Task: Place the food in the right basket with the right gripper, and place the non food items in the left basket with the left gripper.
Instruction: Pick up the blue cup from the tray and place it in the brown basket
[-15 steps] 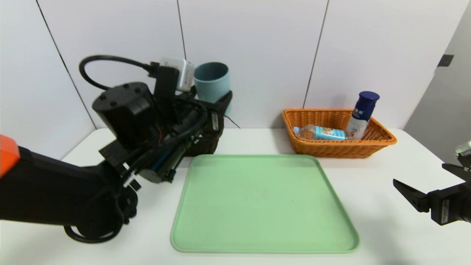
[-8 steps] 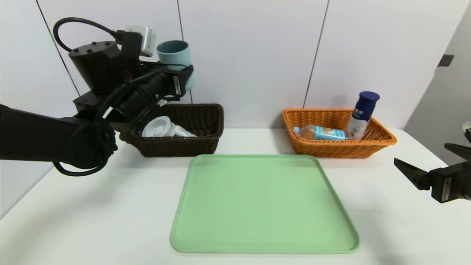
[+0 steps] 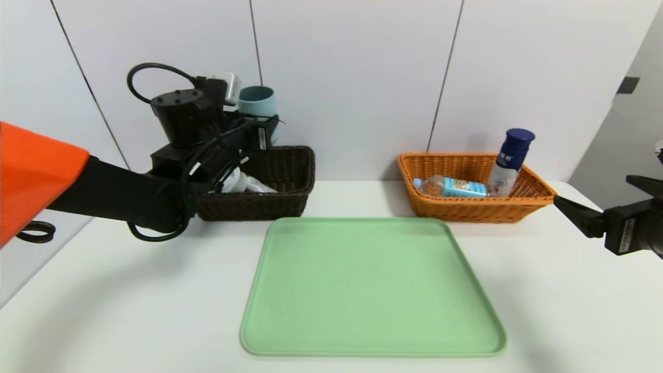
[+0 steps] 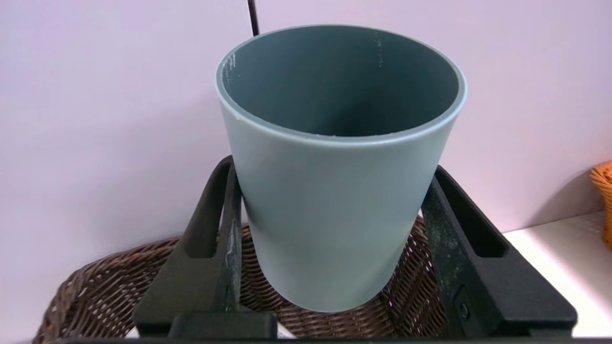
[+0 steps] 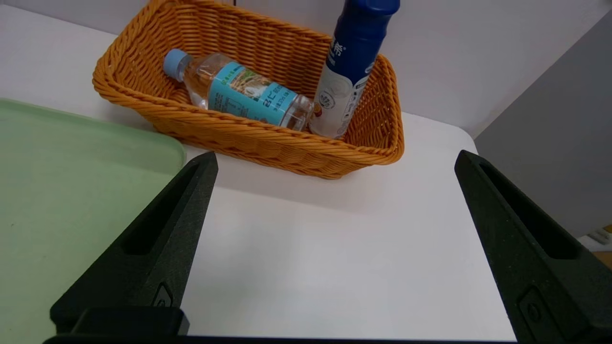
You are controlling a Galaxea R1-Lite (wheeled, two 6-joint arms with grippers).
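The left gripper had matte black, tapering fingers, each cut with a long recess; a small round screw sat low on one finger's side. Just behind that gripper was a small silver-white camera housing, and a thick black cable looped out from beside it. Further back from the gripper came a black cylindrical motor housing with small bolts on its flat end, then a black arm section and a bright orange-red cover. The right gripper had matching black, recessed fingers, with a pale printed label on the black body behind them.
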